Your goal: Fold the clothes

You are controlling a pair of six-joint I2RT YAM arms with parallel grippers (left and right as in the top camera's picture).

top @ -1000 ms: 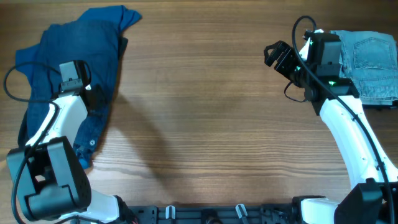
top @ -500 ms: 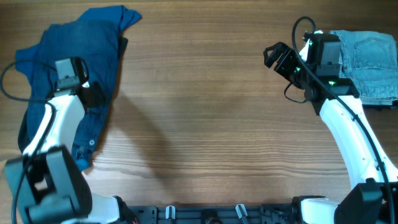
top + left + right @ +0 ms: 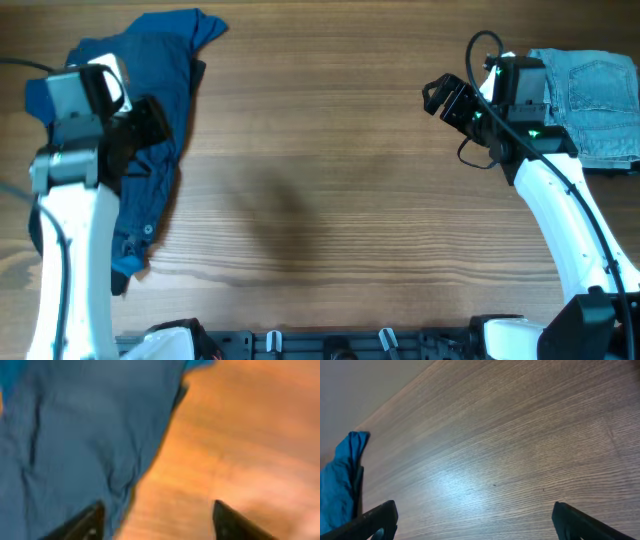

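Overhead: blue shirt [image 3: 160, 55] lies crumpled at the far-left of the table [image 3: 320, 200]; folded light-wash jeans [image 3: 600, 90] at the far-right.
Left wrist (blurred): left claw [image 3: 157, 522] spread apart, empty, above the shirt's edge.
Right wrist: right claw [image 3: 475, 522] spread apart, empty, over the table.

Blurry blue shirt [image 3: 75, 435]; jeans [image 3: 603, 95] edge-cropped

This looks like a robotics lab bench: a brown wood-grain tabletop [image 3: 330, 150] with two white-and-black jointed robot arms, left arm [image 3: 70, 230] and right arm [image 3: 565, 210]. There is a loose black cable [image 3: 478, 45], a black metal mounting rail [image 3: 300, 345] along the near edge, and a plain grey wall [image 3: 360, 385] beyond.
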